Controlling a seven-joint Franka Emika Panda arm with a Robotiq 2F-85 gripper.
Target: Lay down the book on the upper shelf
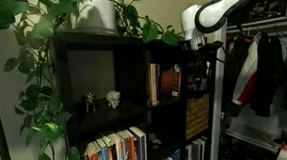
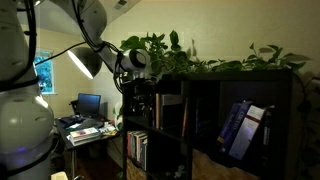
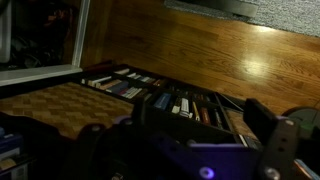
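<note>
Right now the book point(image 1: 153, 85) stands upright in the upper shelf point(image 1: 159, 53), the narrow dark compartment of the bookcase point(image 1: 132, 51). Its orange-red cover is pressed close to the right wall of that compartment. A paler book point(image 1: 170, 81) stands just beside it, on the side farther from your arm.

Your gripper point(image 1: 199, 51) hangs at the front of the bookcase, by the right edge of that compartment. It is level with the book and off to its right, and nothing of it touches the book. The orange-red book sits between the paler one and your gripper. The gripper's fingers are wide apart.

In the wrist view the gripper is a dark shape at the bottom, its two fingers reaching up to about mid-picture. That view looks down on a row of books point(image 3: 160, 97), a woven basket point(image 3: 50, 105) and a wood floor point(image 3: 200, 40), and the book is not recognisable there.

In an exterior view, two small figurines point(image 1: 100, 99) stand in the wider compartment to the left, a leafy plant point(image 1: 51, 36) spills over the top of the bookcase, and clothes point(image 1: 263, 68) hang to the right.
</note>
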